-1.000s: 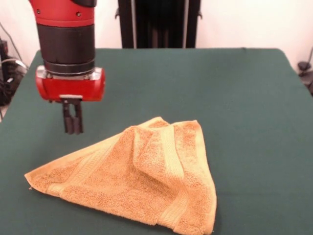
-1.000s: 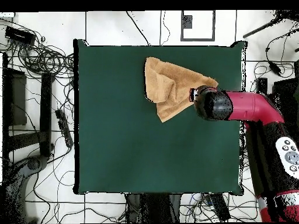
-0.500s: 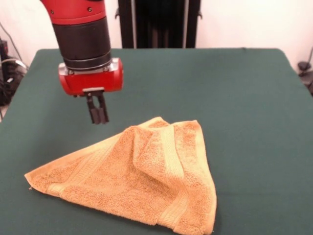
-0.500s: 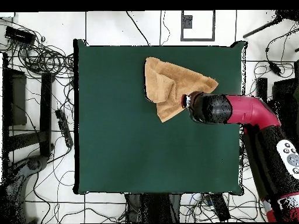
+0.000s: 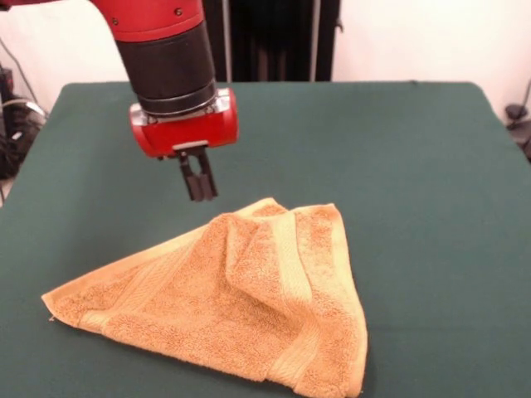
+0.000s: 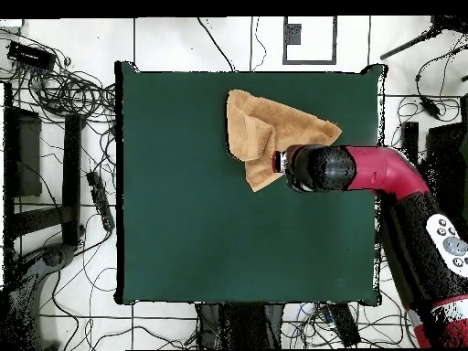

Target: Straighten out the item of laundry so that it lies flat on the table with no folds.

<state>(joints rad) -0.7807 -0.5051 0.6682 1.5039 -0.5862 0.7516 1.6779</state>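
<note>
The item of laundry [image 5: 241,294], an orange-tan terry towel with paler woven bands, lies folded in a rough triangle with raised creases on the green table [image 5: 398,166]. My gripper [image 5: 200,186] hangs shut and empty well above the table, to the left of the towel's far folded peak and apart from it. In the overhead view the towel [image 6: 260,132] sits near the table's [image 6: 183,228] top edge, and my arm's head [image 6: 315,169] covers its lower right part, hiding the gripper there.
Cables and stands [image 6: 64,91] lie on the floor beyond the table's left side in the overhead view. A black post [image 5: 265,37] rises behind the table's far edge.
My arm has swung rightward in the front view, carrying the shut gripper from the open table toward the towel's peak. The towel has not moved.
</note>
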